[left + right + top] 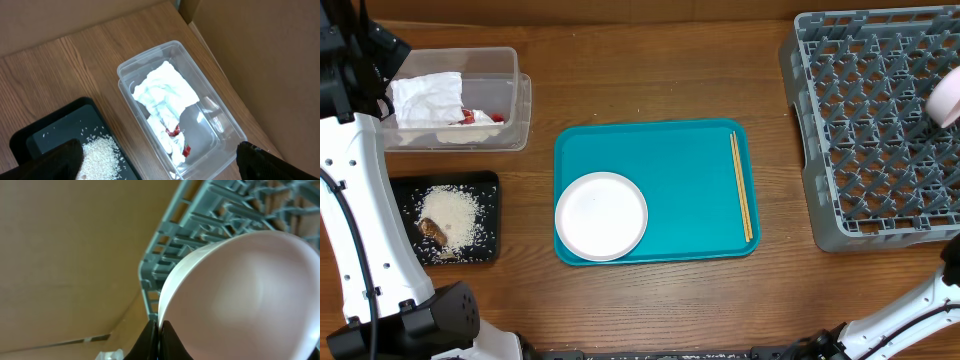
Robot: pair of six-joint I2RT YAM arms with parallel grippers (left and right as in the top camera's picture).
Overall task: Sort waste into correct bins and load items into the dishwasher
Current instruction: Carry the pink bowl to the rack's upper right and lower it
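Right gripper [158, 330] is closed thin on the rim of a small white bowl [240, 290], held on edge, presumably to slot between pegs; the grey dish rack [200, 225] lies directly behind it. Left gripper [159, 149] stands wide apart, holding nothing, directly above the clear tub [150, 52], where napkin [162, 90] and red wrapper [175, 132] already lie. Rice [100, 152] and a brown scrap [432, 232] sit in the black tray [55, 127] just beside. Judgement: waste sorted; white plate [601, 216] and chopsticks [742, 186], well to the right gripper's left on the teal tray [660, 150], remain to load.
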